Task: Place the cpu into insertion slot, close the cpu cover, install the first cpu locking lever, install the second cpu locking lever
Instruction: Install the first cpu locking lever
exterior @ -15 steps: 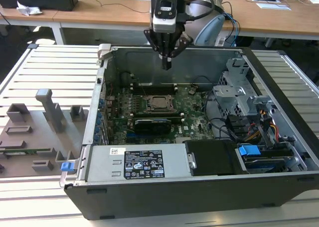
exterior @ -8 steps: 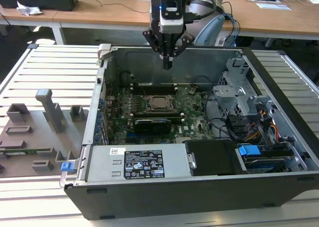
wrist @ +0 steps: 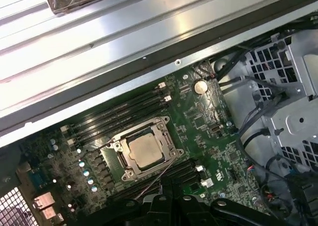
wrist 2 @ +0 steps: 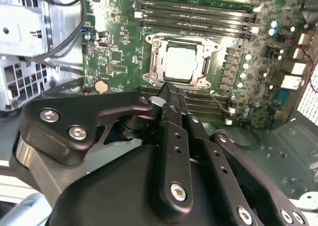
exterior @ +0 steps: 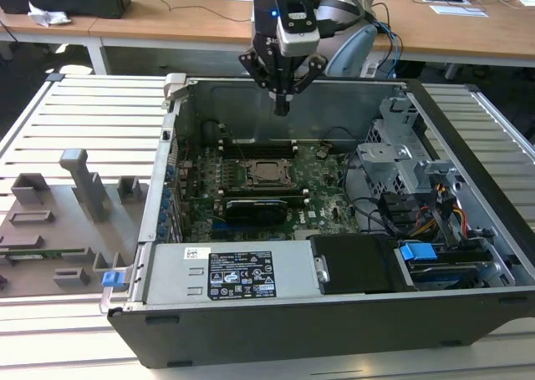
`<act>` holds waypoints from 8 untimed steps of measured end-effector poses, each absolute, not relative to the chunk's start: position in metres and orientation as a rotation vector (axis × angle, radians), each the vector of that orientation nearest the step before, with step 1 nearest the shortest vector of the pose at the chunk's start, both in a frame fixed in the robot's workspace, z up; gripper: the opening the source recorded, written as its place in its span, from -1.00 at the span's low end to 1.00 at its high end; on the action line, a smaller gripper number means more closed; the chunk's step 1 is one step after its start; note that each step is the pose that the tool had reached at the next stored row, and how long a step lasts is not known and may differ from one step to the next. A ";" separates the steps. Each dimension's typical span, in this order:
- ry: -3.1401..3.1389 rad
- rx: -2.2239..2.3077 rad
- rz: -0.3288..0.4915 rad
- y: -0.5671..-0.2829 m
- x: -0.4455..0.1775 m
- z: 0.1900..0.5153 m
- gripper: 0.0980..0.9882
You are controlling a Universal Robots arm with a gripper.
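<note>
The cpu [wrist 2: 180, 62], a dull silver square, lies in the insertion slot [wrist: 130, 172] on the green motherboard inside the open computer case. The silver cpu cover [wrist 2: 155, 62] lies flat around it, and the chip's top shows through the cut-out. A thin wire lever [wrist 2: 217, 101] runs slanted off one side of the socket; whether it is latched I cannot tell. In the exterior view my gripper [exterior: 282, 108] hangs shut and empty, well above the board and a little behind the socket. Both wrist views look down past the black fingers [wrist 2: 171, 136] onto the cpu [wrist: 145, 150].
Memory slots [wrist 2: 198, 17] run beside the socket. A grey drive cage [exterior: 401, 159] and bundled cables [exterior: 435, 213] fill the case at the exterior view's right, with a power supply [exterior: 242, 276] at the front. A grey fixture plate [exterior: 58, 221] lies outside the case at the exterior view's left.
</note>
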State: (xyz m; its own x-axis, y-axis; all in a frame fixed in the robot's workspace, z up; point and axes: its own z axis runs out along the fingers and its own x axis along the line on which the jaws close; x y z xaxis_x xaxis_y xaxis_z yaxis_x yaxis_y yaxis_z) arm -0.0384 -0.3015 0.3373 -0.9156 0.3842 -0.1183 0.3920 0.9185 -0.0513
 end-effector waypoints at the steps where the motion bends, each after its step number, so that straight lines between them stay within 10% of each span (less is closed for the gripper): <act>1: 2.977 0.577 -0.111 -0.301 -0.038 0.337 -0.98; 8: 2.999 0.446 -0.091 -0.302 -0.038 0.337 -0.98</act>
